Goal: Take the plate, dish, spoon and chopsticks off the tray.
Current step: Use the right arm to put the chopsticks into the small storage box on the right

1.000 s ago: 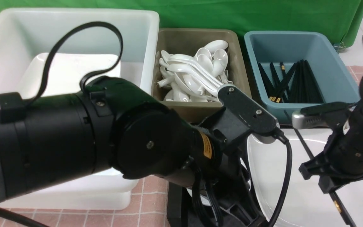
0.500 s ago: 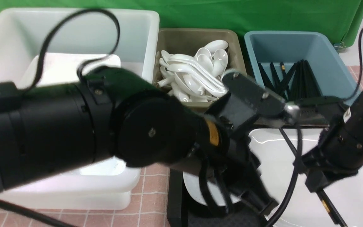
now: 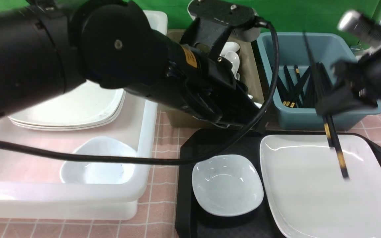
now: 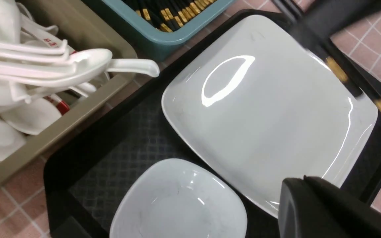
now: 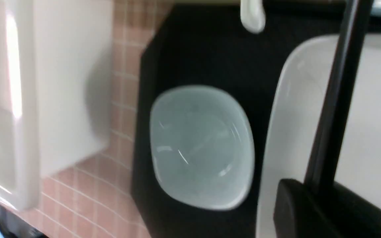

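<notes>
Lifted since the earlier frame, the chopsticks (image 3: 335, 138) hang clamped in the right end effector (image 3: 326, 110), long axis slanting across its closed fingers, with the blue bin (image 3: 306, 124) just beyond it, nearer than to the left arm (image 3: 127, 49).

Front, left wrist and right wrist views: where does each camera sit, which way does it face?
Front: between the arms, looking forward over the tray and bins; both arms show, right gripper holding the chopsticks.
Left wrist: on the left arm, looking down at the dish, plate and spoon bin; its own fingertips show.
Right wrist: on the right arm, looking down at dish and plate past the chopsticks; its own fingertips show.
Both wrist views share dish, plate and chopsticks.
</notes>
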